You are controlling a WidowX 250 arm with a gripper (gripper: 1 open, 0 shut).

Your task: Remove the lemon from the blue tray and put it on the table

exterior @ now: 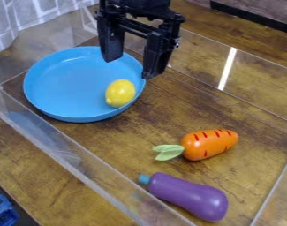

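The gripper [133,58] is hanging over the far rim of the blue tray [51,88], pointing straight down, its two dark fingers [111,40] standing wide apart with nothing between them. It is holding nothing.

From where I am standing, the step in hand looks like the reach for the lemon [119,92], and doing it well is mostly a matter of lining up before going down. The lemon is smooth and egg-shaped, so I would guess it is going to squirm out if the fingers are closing off-centre — better to be bringing them down either side of its widest part, low enough that the pads are meeting the belly of the fruit rather than its top. The tray is shallow, yet its raised rim is close by on the near right side, so one finger risks clipping that rim if the approach is coming in too far that way.

The lemon is lying inside the tray, on its floor near the near-right part of the rim, just below and slightly toward me from the fingertips as the camera is seeing it — near, but not touching.

Out on the table [252,106], a toy carrot [207,144] and a purple eggplant [188,196] are lying well apart from the tray; bare wood is showing between them and the tray, which looks to be a fair spot for setting the lemon down.
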